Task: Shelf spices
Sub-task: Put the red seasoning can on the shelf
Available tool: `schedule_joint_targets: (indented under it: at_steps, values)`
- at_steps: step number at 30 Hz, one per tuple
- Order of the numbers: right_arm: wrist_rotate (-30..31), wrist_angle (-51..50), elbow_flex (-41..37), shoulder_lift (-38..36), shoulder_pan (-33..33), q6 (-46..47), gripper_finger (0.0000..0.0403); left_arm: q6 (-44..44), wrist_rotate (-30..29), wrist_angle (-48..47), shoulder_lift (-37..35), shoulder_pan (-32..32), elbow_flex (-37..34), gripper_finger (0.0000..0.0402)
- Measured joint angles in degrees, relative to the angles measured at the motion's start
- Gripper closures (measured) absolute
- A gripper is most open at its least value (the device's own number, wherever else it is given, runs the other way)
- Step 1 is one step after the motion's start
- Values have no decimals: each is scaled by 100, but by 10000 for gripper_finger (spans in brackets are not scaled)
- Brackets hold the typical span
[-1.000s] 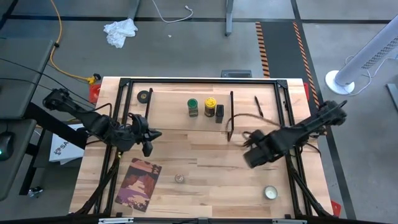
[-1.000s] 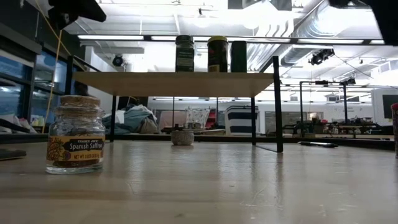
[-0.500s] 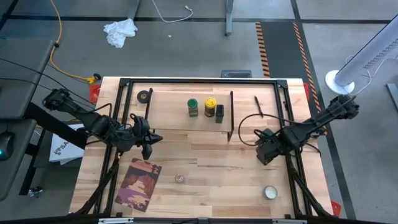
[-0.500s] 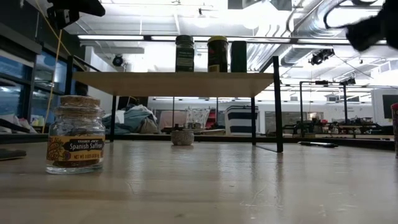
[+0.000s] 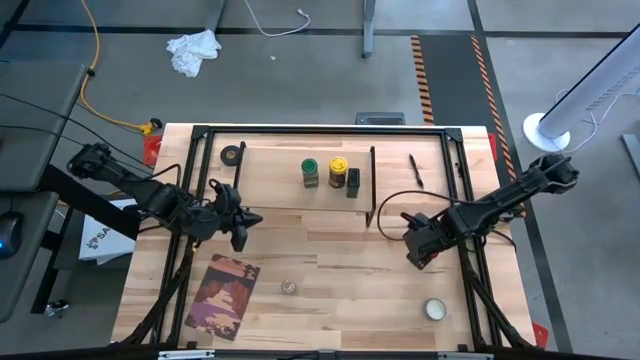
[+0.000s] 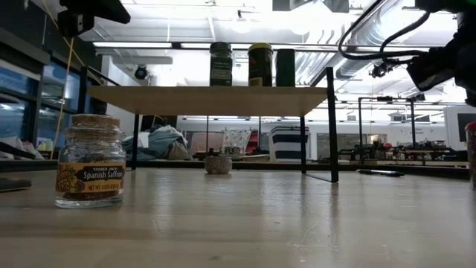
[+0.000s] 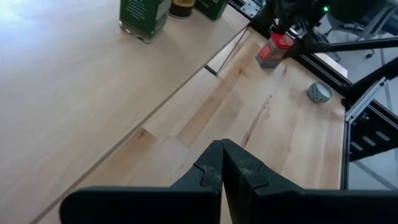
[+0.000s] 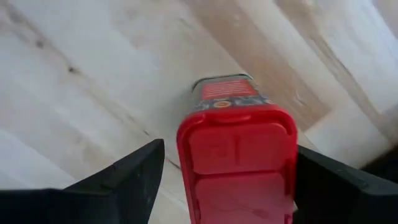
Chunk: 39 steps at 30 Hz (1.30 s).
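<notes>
Our right tool stands apart, fingers either side of the red-topped tin but, as far as we can see, not pressing it; the tin sits upright on the tabletop, well clear of the shelf, out to the right and in front of its right leg. We judge it light and stiff, with a smooth plastic cap that may slip, so we would take it across the flat sides below the lid. Farther off, the green-lidded jar, yellow-lidded jar and black tin stand on the shelf. Our left tool waits with fingers together.
</notes>
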Motion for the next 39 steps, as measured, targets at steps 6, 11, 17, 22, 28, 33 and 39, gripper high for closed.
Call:
schedule_joint_targets:
  at_steps: [6,11,17,22,28,33,39]
  values:
    - [-5,-60,256,4,6,-51,160,13,3,-21,2,147,0,401]
    - [299,158,1433,4,53,-463,209,-30,25,-242,2,149,2,401]
    - [2026,672,3420,268,-418,-1669,209,42,8,-691,2,151,2,401]
    - [2226,618,5046,1213,-1256,-3089,209,44,-11,-962,2,151,2,401]
    - [1575,-464,7010,2901,-1923,-4376,200,49,-4,-1051,2,151,2,401]
    - [1536,-1956,8200,4057,-2153,-5122,190,46,80,-1042,2,149,2,401]
    - [1186,-2118,8582,4649,-2347,-5636,187,33,103,-1039,0,149,4,401]
